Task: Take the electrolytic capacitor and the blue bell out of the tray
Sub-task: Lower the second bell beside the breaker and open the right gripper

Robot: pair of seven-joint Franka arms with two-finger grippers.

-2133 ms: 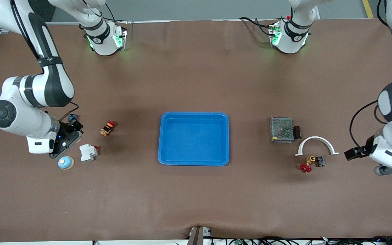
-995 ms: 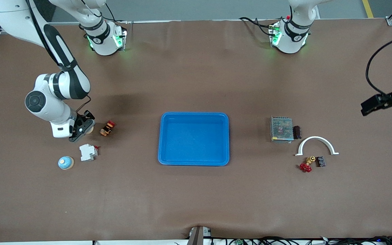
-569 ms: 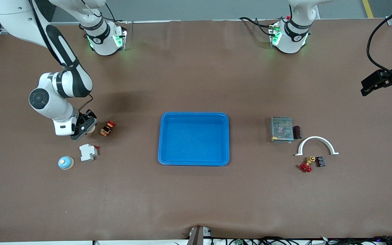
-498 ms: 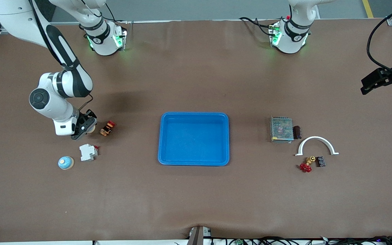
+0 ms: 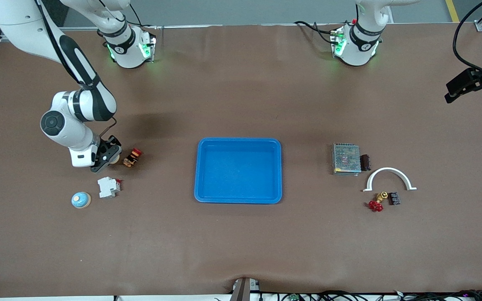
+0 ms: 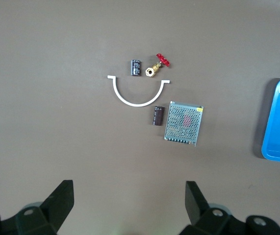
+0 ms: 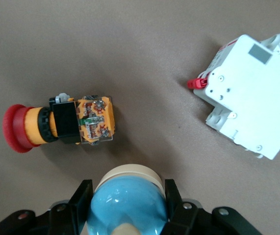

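The right gripper [image 5: 106,156] hangs low over the table in the middle height of the front view, toward the right arm's end, just beside a red push button [image 5: 132,156]. From the front only a cream rim shows between its fingers. The right wrist view makes it plain: both fingers [image 7: 81,198] are closed on a blue bell [image 7: 127,200] with a cream base, with the push button [image 7: 56,125] and a white breaker [image 7: 250,93] lying on the table below.

A second bell [image 5: 81,200] sits on the table lower in the front frame, beside the breaker [image 5: 108,187]. The blue tray [image 5: 196,171] is at the frame's centre.

The left arm is mostly cut off at the right edge of the front view. Its wrist view shows the left gripper [image 6: 127,210] high up, fingers [image 6: 56,205] spread wide and holding nothing. Below it the capacitor [image 6: 158,115] lies just beside a metal mesh box [image 6: 184,122], outside a white arch [image 6: 130,100]. A red-handled valve [image 6: 158,65] and a black block [image 6: 136,67] lie close together by the arch's feet
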